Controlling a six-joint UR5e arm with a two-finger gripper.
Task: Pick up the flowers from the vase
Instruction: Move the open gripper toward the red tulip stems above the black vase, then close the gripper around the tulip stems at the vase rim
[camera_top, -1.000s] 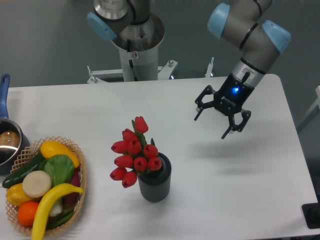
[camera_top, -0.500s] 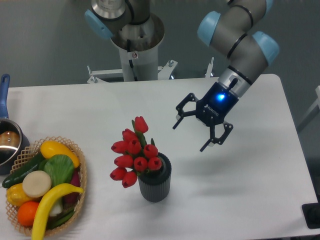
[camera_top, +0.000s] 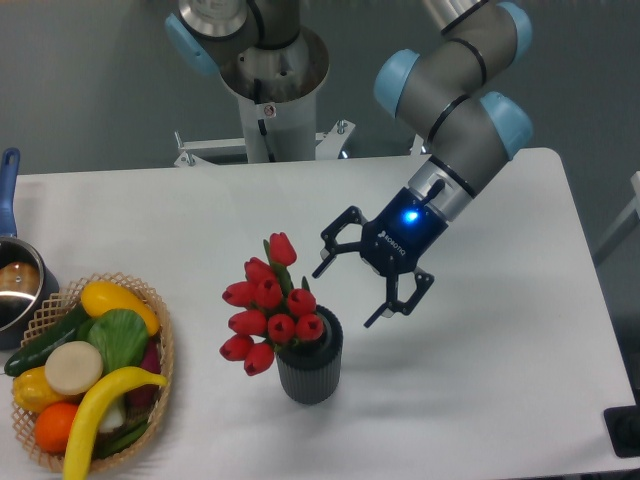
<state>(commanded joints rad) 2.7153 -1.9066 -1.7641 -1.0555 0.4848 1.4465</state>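
Note:
The flowers, a bunch of red tulip buds with green stems, stand in the vase, a small dark grey ribbed pot near the table's front middle. The buds lean out to the left past the pot's rim. My gripper hangs open just right of and slightly above the bunch, fingers spread and pointing down-left. Nothing is between its fingers, and it touches neither the flowers nor the vase.
A wicker basket of colourful fruit and vegetables sits at the front left. A blue-handled metal saucepan is at the left edge. The arm's base column rises behind the table.
My gripper has travelled left across the table, from the right side toward the flowers, staying open. The flowers and vase have not moved.

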